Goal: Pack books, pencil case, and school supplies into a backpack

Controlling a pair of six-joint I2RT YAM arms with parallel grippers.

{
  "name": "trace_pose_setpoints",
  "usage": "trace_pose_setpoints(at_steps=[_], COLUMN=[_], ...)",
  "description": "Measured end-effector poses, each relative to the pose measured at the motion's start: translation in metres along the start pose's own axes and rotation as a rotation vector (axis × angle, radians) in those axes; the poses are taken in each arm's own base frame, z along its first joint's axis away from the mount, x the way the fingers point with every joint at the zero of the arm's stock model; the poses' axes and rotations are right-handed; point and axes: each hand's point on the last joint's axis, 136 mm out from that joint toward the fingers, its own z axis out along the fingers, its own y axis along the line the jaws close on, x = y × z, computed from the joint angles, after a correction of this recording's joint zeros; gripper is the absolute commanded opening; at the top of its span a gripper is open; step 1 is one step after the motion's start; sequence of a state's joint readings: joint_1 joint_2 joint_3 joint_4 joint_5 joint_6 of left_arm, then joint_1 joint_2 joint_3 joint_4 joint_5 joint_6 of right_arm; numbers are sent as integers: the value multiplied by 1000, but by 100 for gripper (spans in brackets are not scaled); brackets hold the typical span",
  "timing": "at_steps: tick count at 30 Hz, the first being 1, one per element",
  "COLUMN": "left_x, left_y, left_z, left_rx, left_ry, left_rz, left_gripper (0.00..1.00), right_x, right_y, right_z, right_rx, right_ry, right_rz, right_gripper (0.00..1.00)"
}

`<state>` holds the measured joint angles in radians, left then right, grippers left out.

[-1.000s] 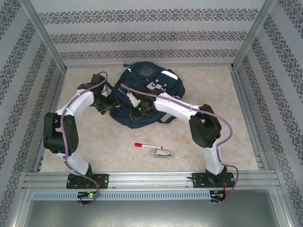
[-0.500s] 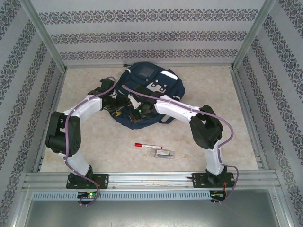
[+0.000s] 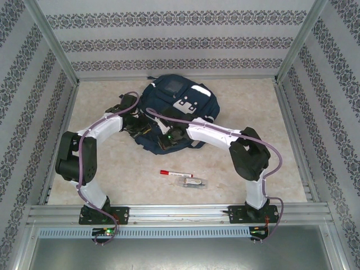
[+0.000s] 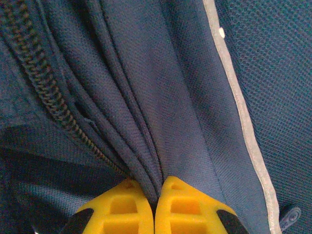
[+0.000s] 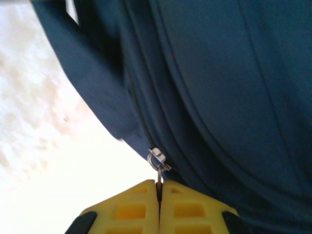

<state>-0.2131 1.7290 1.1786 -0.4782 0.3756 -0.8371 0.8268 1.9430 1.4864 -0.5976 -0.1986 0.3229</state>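
Left gripper (image 4: 154, 195): you see its fingers pinching a fold of the backpack (image 3: 180, 95), beside the zipper teeth (image 4: 53, 105).
Backpack: it lies at the far middle of the table (image 3: 253, 101).
Right gripper (image 5: 159, 187): its fingers pinch the zipper pull (image 5: 157, 158).
Pen (image 3: 169, 173): on the table, nearer to you than the backpack.

The backpack (image 3: 194, 93) lies on the table (image 3: 112, 163) at my 12 o'clock. My left gripper (image 3: 136, 124) is at its 8 o'clock edge, my right gripper (image 3: 169, 136) at its 6. The marker pen (image 3: 169, 173) lies nearer me, with the wrapped item (image 3: 193, 182) at its 4 o'clock.
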Motion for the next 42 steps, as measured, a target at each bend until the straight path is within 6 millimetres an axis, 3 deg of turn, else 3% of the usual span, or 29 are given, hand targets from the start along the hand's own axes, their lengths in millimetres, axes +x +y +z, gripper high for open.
trace_pose_setpoints(at_steps=[5, 8, 16, 19, 23, 26, 28, 31, 32, 33, 36, 39, 41, 42], left_x=[-7, -8, -4, -3, -1, 2, 7, 15, 19, 23, 41, 46, 44, 43], left_y=[9, 14, 15, 17, 17, 14, 15, 14, 7, -1, -37, -61, -64, -63], left_z=[-7, -10, -8, -8, -9, -11, -16, -31, -40, -48, -84, -119, -136, -140], left_rx=[-6, -1, 19, 15, 20, 41, 38, 13, 17, 29, 104, 166, 166, 164], left_ry=[15, 31, 84, 89, 96, 107, 126, 119, 101, 79, -4, -96, -154, -171], left_rz=[47, 82, 240, 322, 411, 443, 454, 490, 517, 547, 661, 737, 762, 766], left_gripper=[0, 0, 0, 0, 0, 17, 37, 65, 75, 100, 100, 99, 99, 99], right_x=[23, 27, 8, 3, -1, -1, 0, 1, 3, 7, 15, 11, 7, 5], right_y=[-37, -68, -143, -163, -172, -179, -189, -210, -216, -220, -224, -214, -206, -203], right_z=[-5, -13, -40, -47, -48, -48, -52, -60, -64, -68, -90, -128, -160, -177], right_rx=[96, 149, 250, 309, 325, 324, 342, 372, 387, 399, 437, 453, 469, 484], right_ry=[28, 28, -47, -70, -61, -64, -70, -84, -91, -94, -128, -241, -356, -419], right_rz=[-12, 11, 108, 115, 132, 173, 208, 273, 291, 301, 315, 289, 248, 227], right_gripper=[0, 0, 0, 0, 1, 17, 29, 37, 38, 39, 43, 48, 58, 70])
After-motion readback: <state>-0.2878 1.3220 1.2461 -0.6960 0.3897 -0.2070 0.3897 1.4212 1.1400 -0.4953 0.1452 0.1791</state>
